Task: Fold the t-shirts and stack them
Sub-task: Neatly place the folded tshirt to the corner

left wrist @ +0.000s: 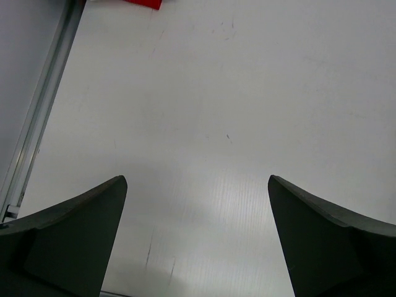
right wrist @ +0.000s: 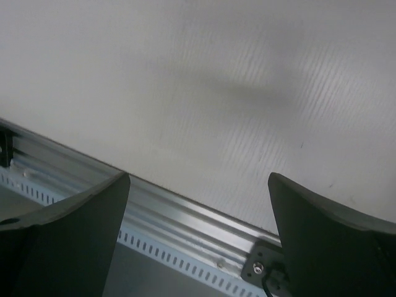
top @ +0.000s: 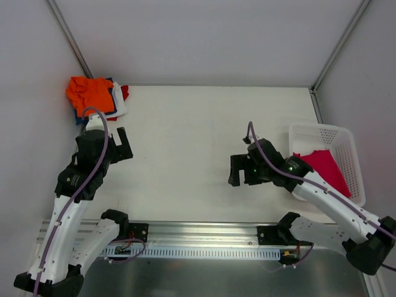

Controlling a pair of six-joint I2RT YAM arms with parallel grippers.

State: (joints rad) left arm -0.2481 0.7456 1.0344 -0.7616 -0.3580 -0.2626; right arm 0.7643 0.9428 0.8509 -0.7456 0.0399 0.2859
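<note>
A pile of t-shirts (top: pixel 93 99) sits at the far left corner of the white table (top: pixel 185 124). The orange t-shirt (top: pixel 86 91) is on top, and the white, red and navy edges beneath are mostly hidden. A pink-red t-shirt (top: pixel 325 168) lies in the white basket (top: pixel 322 131) at the right edge, partly behind the right arm. The left gripper (top: pixel 124 143) is near the pile and the right gripper (top: pixel 234 171) is left of the basket. Both have jaws spread wide and hold nothing. In the left wrist view, a red scrap (left wrist: pixel 142 2) is cut off at the top edge.
</note>
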